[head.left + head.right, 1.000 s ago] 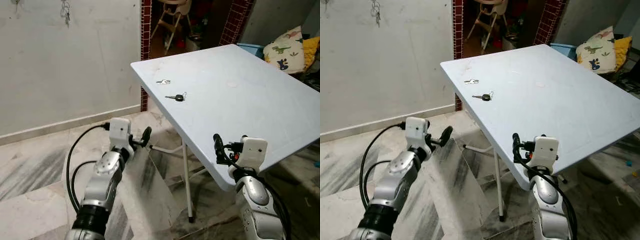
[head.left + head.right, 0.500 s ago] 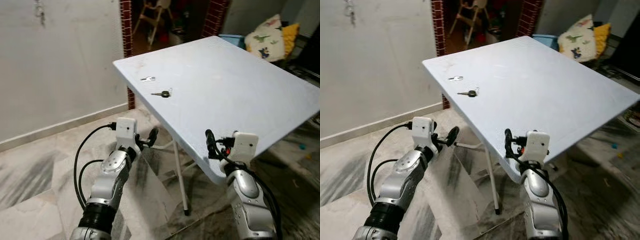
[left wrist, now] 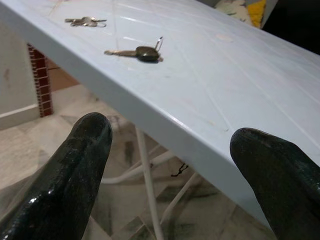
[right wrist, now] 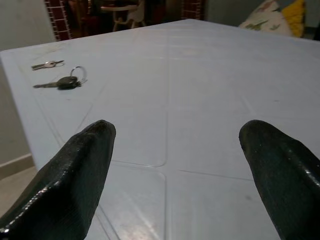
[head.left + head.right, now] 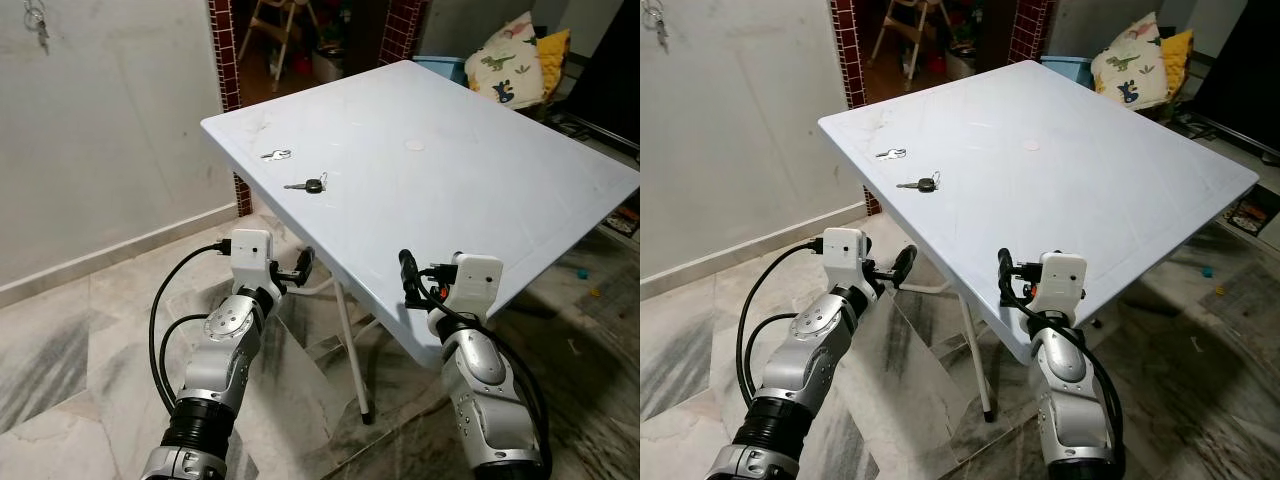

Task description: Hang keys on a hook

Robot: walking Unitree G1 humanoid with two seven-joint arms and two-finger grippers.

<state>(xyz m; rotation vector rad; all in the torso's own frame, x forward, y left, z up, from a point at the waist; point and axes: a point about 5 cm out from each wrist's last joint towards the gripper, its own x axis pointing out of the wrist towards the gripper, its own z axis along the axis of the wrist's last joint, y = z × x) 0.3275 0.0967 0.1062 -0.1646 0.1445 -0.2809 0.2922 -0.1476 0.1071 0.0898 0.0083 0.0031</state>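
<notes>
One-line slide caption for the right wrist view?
Open right hand above pale blue plastic table, facing black-headed key and small silver keys.

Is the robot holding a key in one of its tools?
No, both keys, the black-headed key and the small silver key, lie on the white table.

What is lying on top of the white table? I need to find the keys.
Two keys lie near the white table far-left corner: a black-headed key and a small silver key set. Nothing covers them.
</notes>
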